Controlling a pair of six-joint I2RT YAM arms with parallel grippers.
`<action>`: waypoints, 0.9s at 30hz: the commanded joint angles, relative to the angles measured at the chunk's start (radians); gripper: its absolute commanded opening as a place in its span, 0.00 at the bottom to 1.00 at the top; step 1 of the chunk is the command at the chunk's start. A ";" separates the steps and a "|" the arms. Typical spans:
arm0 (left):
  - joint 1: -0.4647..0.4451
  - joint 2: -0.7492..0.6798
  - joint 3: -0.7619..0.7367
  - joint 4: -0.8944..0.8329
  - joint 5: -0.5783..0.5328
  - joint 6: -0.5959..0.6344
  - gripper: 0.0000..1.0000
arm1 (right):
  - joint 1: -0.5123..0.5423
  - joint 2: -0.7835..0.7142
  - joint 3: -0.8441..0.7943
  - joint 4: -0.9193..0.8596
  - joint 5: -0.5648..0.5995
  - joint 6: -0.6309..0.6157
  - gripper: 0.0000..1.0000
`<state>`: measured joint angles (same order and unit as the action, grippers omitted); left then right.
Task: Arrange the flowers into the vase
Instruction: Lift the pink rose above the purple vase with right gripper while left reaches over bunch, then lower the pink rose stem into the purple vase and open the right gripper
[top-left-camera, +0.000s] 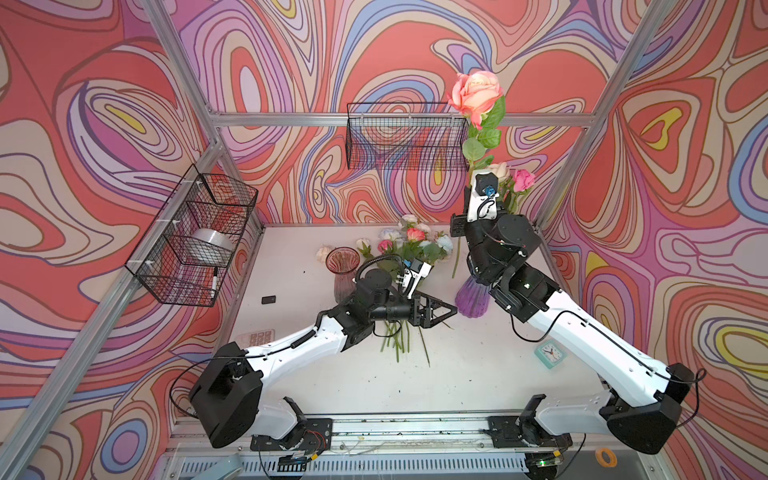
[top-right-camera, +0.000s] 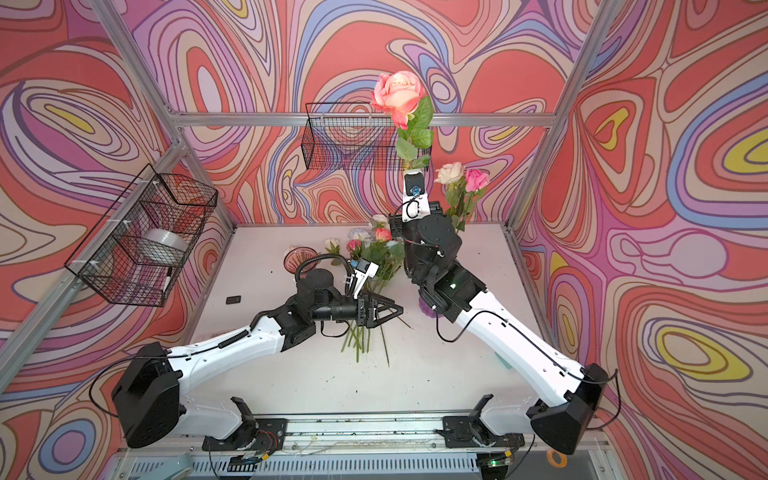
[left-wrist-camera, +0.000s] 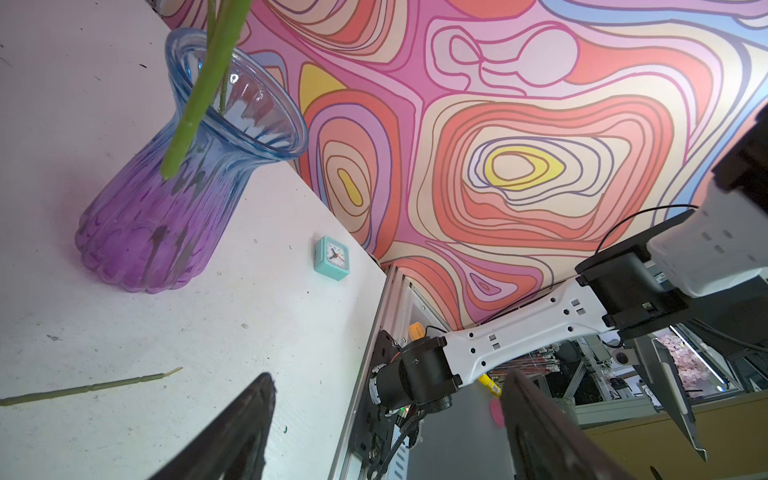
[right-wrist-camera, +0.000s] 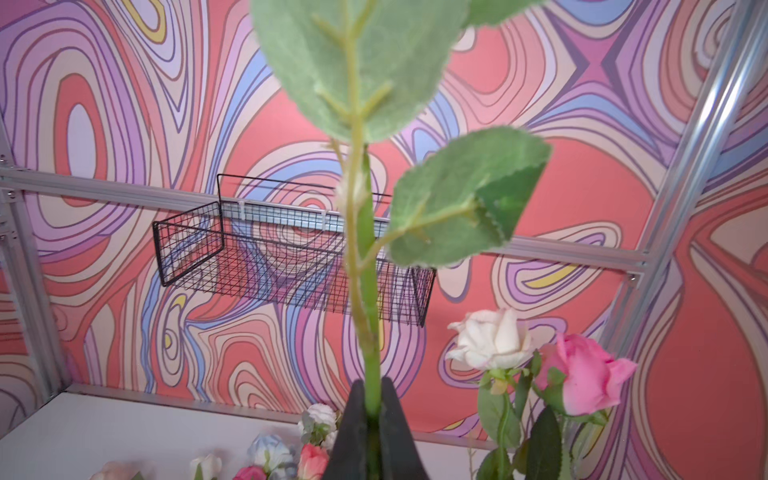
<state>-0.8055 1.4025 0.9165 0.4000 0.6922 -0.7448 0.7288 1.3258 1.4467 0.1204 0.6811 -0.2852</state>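
Top views, left gripper (top-left-camera: 453, 309): well above the table (top-left-camera: 332, 374), above loose stem ends, tips pointing to 3 o'clock.
Top views, vase (top-left-camera: 471, 301): purple-blue, upright, at 3 o'clock of the left gripper, partly behind the right arm (top-left-camera: 561, 320).
Top views, held rose (top-left-camera: 473, 93): coral bloom high at 12 o'clock of the vase; its stem tail hangs at the vase's 10 o'clock, outside it.
Top views, cream rose (top-left-camera: 498, 170) and pink rose (top-left-camera: 523, 179): standing in the vase.
Top views, bunch of flowers (top-left-camera: 411, 245): lying on the table at 11 o'clock of the left gripper.
Left wrist, fingers (left-wrist-camera: 249, 415): spread wide, nothing between them.
Left wrist, vase: thin stems inside the mouth; the held rose's thick stem crosses before the rim, cut end outside the glass.
Right wrist, right gripper (right-wrist-camera: 373, 399): clenched on the held rose's stem.
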 joint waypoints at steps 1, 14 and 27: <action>0.001 -0.023 0.025 0.009 0.005 0.009 0.86 | -0.020 -0.022 0.042 0.099 0.064 -0.111 0.00; 0.001 -0.056 0.018 -0.003 -0.026 0.022 0.85 | -0.218 -0.025 0.060 0.015 0.027 -0.023 0.00; 0.001 -0.044 0.018 -0.014 -0.033 0.033 0.86 | -0.242 -0.141 -0.179 -0.076 0.050 0.147 0.00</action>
<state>-0.8055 1.3705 0.9165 0.3885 0.6613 -0.7296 0.4900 1.2232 1.3079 0.0906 0.7177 -0.2092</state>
